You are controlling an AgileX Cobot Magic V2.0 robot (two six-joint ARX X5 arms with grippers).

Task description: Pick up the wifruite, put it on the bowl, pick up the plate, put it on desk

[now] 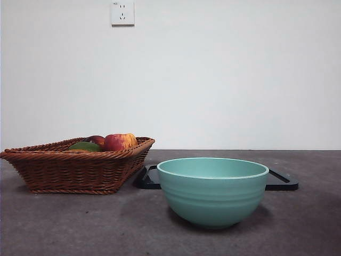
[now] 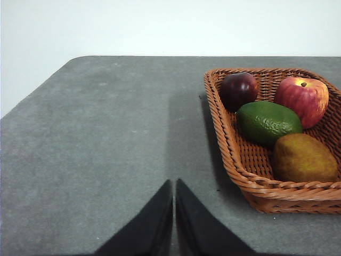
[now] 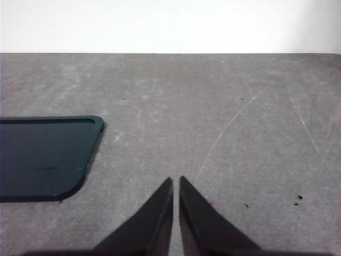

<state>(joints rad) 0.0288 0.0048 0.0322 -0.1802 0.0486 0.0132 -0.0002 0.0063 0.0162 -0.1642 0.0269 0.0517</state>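
The wifruite [image 2: 305, 158], a dull orange-brown oval, lies in the wicker basket [image 2: 234, 154] at its near corner, seen in the left wrist view. From the front it is mostly hidden behind the basket wall [image 1: 74, 170]. The teal bowl [image 1: 213, 191] stands on the desk [image 1: 64, 224] in front of the flat dark plate [image 1: 281, 181], whose rounded corner [image 3: 48, 157] shows in the right wrist view. My left gripper [image 2: 174, 184] hovers shut over bare desk beside the basket. My right gripper [image 3: 176, 181] is shut over bare desk beside the plate. Neither holds anything.
The basket also holds a red-yellow apple [image 2: 302, 99], a green fruit [image 2: 267, 122] and a dark red fruit [image 2: 238, 90]. A white wall with a socket [image 1: 122, 13] rises behind the desk. The desk's rounded far corner [image 2: 80, 58] shows in the left wrist view.
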